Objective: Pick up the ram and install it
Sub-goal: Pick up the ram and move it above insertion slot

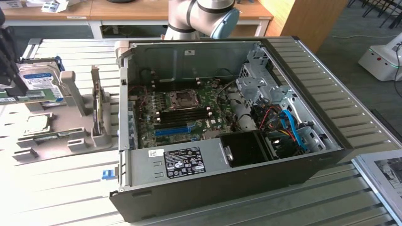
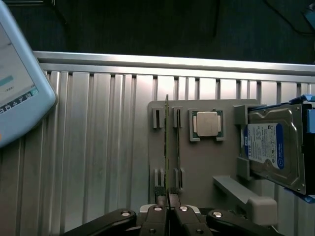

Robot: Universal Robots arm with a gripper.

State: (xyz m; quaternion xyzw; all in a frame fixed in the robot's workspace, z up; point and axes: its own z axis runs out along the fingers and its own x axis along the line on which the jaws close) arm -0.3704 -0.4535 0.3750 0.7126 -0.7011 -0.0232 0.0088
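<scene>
The ram [image 2: 167, 142] is a thin green stick held on edge in my gripper, clear of the slots of a grey holder [image 2: 206, 172]. In the wrist view my gripper [image 2: 169, 209] is over the stick's near end, its two fingers closed on it, with the stick between them. In the exterior view the ram [image 1: 97, 110] hangs from my gripper above the same holder [image 1: 63, 141] at the exterior view's left, beside the open computer case [image 1: 220, 188]. The motherboard [image 1: 182, 113] lies bare inside the case.
A square silver processor [image 2: 206, 123] and a blue-labelled hard drive [image 2: 270, 145] sit on the holder. A white-framed tablet screen [image 2: 19, 83] juts in at one side. Inside the case are cables [image 1: 283, 125], a drive cage [image 1: 261, 82] and a blue slot [image 1: 172, 130].
</scene>
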